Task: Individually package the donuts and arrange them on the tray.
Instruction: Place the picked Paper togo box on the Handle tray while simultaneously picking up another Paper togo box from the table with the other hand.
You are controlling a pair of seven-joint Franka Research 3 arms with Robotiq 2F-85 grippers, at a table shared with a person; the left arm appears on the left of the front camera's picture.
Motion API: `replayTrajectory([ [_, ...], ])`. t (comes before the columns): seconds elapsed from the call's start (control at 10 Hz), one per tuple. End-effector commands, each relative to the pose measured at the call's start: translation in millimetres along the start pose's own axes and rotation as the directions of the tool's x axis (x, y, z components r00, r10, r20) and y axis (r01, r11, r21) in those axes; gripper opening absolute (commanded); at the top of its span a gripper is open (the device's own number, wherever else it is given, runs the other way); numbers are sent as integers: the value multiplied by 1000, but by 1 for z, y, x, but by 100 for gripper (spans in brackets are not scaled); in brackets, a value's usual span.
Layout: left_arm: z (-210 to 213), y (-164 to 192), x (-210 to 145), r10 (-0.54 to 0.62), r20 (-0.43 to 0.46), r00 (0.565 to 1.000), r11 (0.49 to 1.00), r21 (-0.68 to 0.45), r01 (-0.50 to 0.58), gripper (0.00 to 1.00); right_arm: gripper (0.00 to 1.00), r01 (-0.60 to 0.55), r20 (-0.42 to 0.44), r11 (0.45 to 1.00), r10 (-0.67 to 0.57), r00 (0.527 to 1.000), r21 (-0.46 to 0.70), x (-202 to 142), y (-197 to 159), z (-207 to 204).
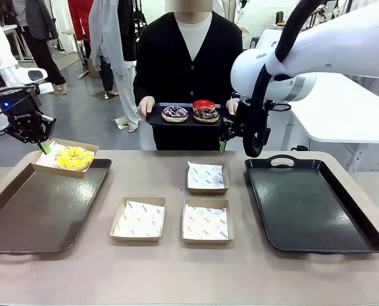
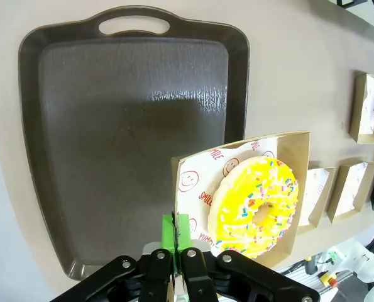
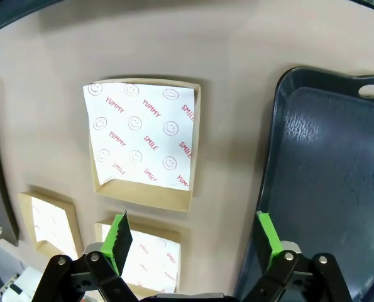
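Observation:
A yellow-iced donut lies in a paper-lined cardboard box at the far corner of the dark left tray. My left gripper is shut on that box's edge. Across the table a person holds a small black tray carrying a red-iced donut, a sprinkled chocolate donut and a white-and-purple donut. My right gripper hangs open above an empty lined box, with nothing between its fingers.
Two more empty lined boxes sit at the table's middle front. A second dark tray with nothing on it lies at the right. Bare tabletop runs along the front edge.

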State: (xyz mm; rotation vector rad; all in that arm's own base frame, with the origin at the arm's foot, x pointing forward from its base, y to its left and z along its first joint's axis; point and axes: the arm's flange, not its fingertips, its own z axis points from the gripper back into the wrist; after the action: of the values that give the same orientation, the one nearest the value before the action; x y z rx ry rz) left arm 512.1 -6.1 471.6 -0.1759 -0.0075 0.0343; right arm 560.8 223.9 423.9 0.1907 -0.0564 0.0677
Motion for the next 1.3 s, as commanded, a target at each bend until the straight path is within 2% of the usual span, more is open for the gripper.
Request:
replayTrajectory([
  [0.0, 1, 1, -1, 15, -4, 1000, 1000, -1, -15, 1, 100, 7, -11, 1000, -7, 1000, 6, -2, 0, 2],
  [0.2, 1, 1, -1, 15, -4, 1000, 1000, -1, -15, 1, 100, 0, 0, 1000, 0, 1000, 0, 0, 0, 0],
  [0.3, 0, 0, 0, 0, 0, 1000, 1000, 0, 0, 1, 100, -6, 42, 999, 8, 999, -49, -7, 1, -9],
  [0.6, -12, 5, 0, -34, 48, 998, 999, 27, 33, 1, 100, 55, 50, 987, -48, 998, -149, -12, 28, -40],
  [0.8, -21, 16, 4, -39, 58, 998, 998, 52, 36, 1, 100, 78, 45, 985, -72, 996, -155, -9, 35, -53],
  [1.2, -39, 28, 13, -50, 99, 994, 999, 23, 48, 1, 100, 94, 51, 988, -89, 995, -121, -8, 33, -76],
])
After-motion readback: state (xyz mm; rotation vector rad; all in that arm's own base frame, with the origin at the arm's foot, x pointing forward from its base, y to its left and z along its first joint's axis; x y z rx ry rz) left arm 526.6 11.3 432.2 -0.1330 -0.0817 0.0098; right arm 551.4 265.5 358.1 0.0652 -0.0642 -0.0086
